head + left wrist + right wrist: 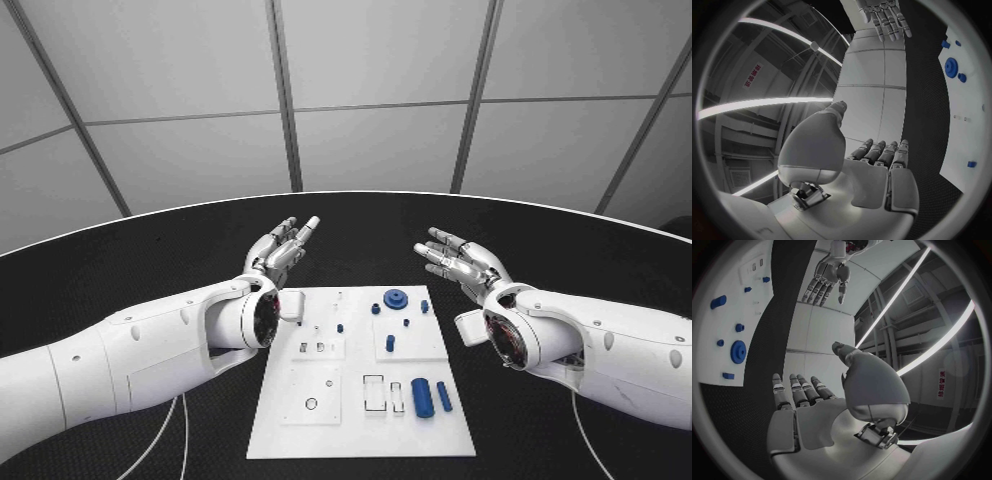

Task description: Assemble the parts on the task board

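On flat white task board point(361, 420) (rectangular), blue cylinder point(421, 397)

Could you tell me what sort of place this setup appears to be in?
Probably a robotics test cell or lab. A round black table stands before plain grey panelled walls, a white rectangular task board with small blue parts lies on it, and the left hand and right hand hover open.

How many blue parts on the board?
9: gear at the far end; six small pieces just nearer; two cylinders near right. Tiny ones may be hidden.
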Robot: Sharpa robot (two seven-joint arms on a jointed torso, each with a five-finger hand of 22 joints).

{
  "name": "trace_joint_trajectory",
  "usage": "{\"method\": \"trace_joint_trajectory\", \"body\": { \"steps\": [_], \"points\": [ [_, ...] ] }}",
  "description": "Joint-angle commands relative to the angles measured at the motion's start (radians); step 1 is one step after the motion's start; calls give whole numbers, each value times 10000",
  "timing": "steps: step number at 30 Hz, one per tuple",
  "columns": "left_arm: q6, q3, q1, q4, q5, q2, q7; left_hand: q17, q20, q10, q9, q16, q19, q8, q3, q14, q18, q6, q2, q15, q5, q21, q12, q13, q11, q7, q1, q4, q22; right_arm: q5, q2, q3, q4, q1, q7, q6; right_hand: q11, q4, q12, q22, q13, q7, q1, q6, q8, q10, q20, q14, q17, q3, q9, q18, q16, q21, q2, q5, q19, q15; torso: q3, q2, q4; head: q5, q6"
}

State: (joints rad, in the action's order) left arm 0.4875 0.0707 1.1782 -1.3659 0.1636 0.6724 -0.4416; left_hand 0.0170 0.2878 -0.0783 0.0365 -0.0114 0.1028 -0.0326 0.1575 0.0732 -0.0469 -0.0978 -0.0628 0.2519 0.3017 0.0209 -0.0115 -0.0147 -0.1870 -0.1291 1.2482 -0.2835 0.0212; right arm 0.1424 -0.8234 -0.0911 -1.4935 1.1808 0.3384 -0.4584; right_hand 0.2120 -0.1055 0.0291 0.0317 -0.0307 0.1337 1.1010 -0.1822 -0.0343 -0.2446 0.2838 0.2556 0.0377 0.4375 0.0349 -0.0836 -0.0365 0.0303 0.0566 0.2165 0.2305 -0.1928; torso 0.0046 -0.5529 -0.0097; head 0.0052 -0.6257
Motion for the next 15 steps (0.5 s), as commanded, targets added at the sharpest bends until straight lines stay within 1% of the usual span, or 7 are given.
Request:
{"method": "trace_joint_trajectory", "body": {
  "steps": [1, 2, 5, 7, 10, 11, 15],
  "points": [
    [-23, 5, 10, 15, 11, -8, 5, 14, 65, -54, 18, -46, 17, -51, -10, 15, -188, -112, 13, 77, 44, 36, -46, -15, -72, -1066, 143, -45, 10, 38, -11, -24, 20, 41, -50, 108, 136, 698, 392, 183, -210, 1288, 1330, -2179, -649, -2824, 80, 2843, 399, 266, 422, -529, -655, 359, 205, -63, 1848, -63, 0, -2, -1, 0, 1],
    [-178, 2, 12, 31, 11, 103, -4, 26, 66, -114, 34, -59, 23, -70, -42, 57, -198, -161, 36, 82, 45, 42, -57, -24, -119, -1106, 178, -34, 12, 842, -148, -22, 184, 46, 393, -311, 91, 828, 502, 207, -262, 1239, 1566, -2919, -862, -4032, 81, 3806, 504, 279, 559, -595, -844, 433, 276, -112, 2502, -13, -11, -57, 2, -88, -164],
    [-286, 2, 12, 22, 11, 168, -61, 134, 67, -452, 129, -183, 15, -188, -119, 463, -246, -458, 131, 177, 44, 56, -111, -68, -281, -1262, 338, -20, 15, 1809, -148, -21, 282, 48, 413, -479, 59, 1042, 681, 279, -349, 1140, 1897, -4151, -1217, -5884, 75, 5439, 682, 351, 779, -713, -1183, 566, 408, -121, 3748, 44, -4, -85, 9, -119, -168],
    [-317, 2, 13, 8, 11, 207, -129, 235, 69, -773, 221, -326, 137, -309, -144, 848, -295, -759, 178, 230, 41, 107, -161, -104, -380, -1343, 457, -9, 45, 2349, -157, -20, 326, 48, 393, -555, 32, 1134, 712, 372, -344, 1083, 2048, -4998, -1451, -6421, 70, 5926, 717, 436, 919, -879, -1300, 748, 484, -117, 5012, 74, -1, -86, 12, -130, -180],
    [-359, 2, 16, -32, 8, 299, -256, 430, 66, -1704, 462, -658, 685, -649, -154, 1609, -331, -1582, 222, 253, 40, 333, -296, -192, -606, -1513, 732, 11, 167, 3191, -187, -15, 372, 55, 309, -622, -141, 1205, 698, 369, -343, 992, 2163, -6089, -1726, -7071, 40, 6543, 756, 613, 1081, -995, -1431, 789, 620, -124, 5549, 202, 6, -115, 17, -145, -170],
    [-370, 2, 20, -48, 7, 332, -291, 584, 73, -2510, 634, -935, 1039, -914, -134, 2261, -406, -2190, 240, 150, 39, 484, -478, -283, -821, -1609, 836, 25, 243, 3444, -193, -12, 393, 61, 275, -632, -167, 1203, 683, 366, -340, 972, 2169, -6166, -1738, -7183, 30, 6646, 762, 659, 1086, -1002, -1446, 791, 646, -129, 5645, 232, 8, -129, 25, -155, -162],
    [-425, 2, 45, -148, 6, 475, -377, 923, 68, -4310, 889, -1576, 2533, -1296, -91, 3869, -295, -3166, 232, 7, 35, 1125, -695, -361, -901, -1571, 1078, 4, 522, 4329, -198, 5, 473, 88, 98, -632, -367, 1157, 572, 365, -340, 864, 2164, -6689, -1842, -7956, -140, 7410, 858, 1056, 1133, -1030, -1590, 820, 859, -129, 6345, 454, 6, -186, 46, -192, -177]
  ]
}}
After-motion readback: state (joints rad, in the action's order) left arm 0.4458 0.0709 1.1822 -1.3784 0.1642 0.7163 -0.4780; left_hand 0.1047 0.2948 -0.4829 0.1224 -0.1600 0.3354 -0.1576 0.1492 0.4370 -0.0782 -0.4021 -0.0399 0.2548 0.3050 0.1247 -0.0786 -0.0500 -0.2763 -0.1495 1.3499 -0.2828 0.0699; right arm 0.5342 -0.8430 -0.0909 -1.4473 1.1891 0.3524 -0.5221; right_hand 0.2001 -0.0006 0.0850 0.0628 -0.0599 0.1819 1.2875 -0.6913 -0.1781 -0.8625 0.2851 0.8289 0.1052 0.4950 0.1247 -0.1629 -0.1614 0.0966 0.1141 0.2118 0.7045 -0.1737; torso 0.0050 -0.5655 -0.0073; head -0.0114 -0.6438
